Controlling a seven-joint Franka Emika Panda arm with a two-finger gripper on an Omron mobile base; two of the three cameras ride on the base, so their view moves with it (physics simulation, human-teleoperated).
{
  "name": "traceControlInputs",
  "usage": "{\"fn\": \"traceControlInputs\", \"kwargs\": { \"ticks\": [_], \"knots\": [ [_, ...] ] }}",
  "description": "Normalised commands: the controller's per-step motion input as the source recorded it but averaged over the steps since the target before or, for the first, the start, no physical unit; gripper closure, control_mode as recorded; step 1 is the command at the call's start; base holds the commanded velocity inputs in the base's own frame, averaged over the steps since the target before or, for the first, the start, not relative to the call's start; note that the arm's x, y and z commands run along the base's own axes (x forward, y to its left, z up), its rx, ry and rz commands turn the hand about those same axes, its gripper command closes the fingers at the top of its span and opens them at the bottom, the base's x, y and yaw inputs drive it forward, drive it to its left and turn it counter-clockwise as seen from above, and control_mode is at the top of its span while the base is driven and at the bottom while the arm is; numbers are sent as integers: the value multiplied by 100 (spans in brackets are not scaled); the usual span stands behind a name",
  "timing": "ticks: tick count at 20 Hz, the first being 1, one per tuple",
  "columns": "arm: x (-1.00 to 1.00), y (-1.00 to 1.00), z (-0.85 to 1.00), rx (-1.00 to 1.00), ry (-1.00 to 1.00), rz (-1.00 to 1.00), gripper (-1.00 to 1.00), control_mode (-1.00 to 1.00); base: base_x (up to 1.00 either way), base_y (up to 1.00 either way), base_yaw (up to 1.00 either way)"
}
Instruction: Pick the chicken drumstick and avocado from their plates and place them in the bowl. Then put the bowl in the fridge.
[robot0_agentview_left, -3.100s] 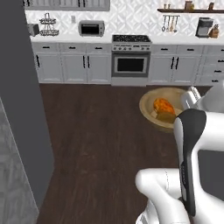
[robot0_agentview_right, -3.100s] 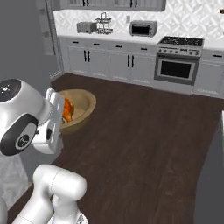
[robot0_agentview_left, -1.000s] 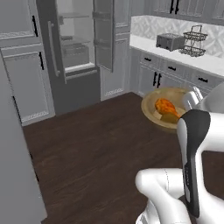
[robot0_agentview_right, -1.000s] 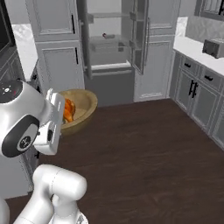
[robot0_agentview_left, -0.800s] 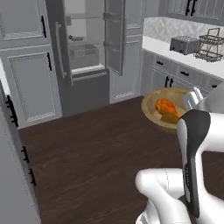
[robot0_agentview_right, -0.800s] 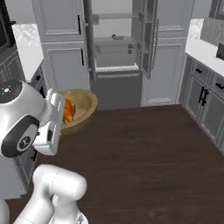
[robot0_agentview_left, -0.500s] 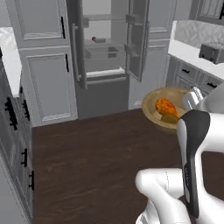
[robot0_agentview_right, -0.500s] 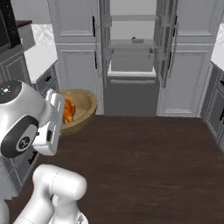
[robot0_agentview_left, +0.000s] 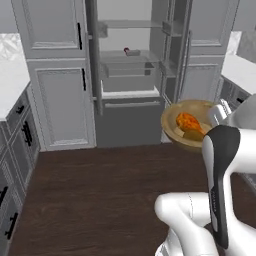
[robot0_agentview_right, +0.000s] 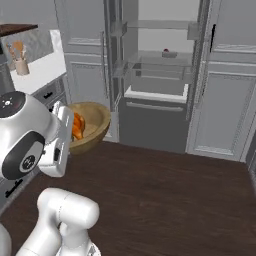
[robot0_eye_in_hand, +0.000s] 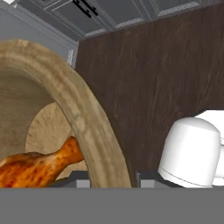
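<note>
Since the earlier frames the base has turned and driven, so the whole view has swung: the stove wall has gone and the open fridge (robot0_agentview_left: 127, 75) now stands straight ahead, larger than a second ago. The bowl (robot0_agentview_left: 176, 131) has kept its place against the arm throughout.

The bowl is round, fairly deep, tan with a wood grain, its thick rim smooth and rounded. The drumstick (robot0_agentview_left: 189, 121) lies inside it, glossy orange-brown, fat at one end and tapering to a narrow bone end. A paler lump sits beside it in the left base view; too small to identify.

The fridge is dark grey with a grey interior, clear glass shelves and a clear drawer; a small red-topped object rests on a shelf, unclear. Pale grey panelled cabinets with black handles flank it. The floor (robot0_agentview_right: 170, 195) is dark wood plank.

In the hand view the two dark fingers (robot0_eye_in_hand: 71, 180) straddle the bowl's rim, one inside, one outside, clenched on it. The bowl hangs above the floor, well short of the fridge.
</note>
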Motion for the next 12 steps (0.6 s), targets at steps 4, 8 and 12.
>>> {"fn": "traceControlInputs", "kwargs": {
  "ticks": [4, 8, 12],
  "knots": [
    [0, 0, 0, 0, 0, 0, 100, 100, 100, -95, 29],
    [0, 0, 0, 0, 0, 0, 100, 100, 100, -29, 12],
    [0, 0, 0, 0, 0, 0, 100, 100, 100, 16, -5]
  ]
}}
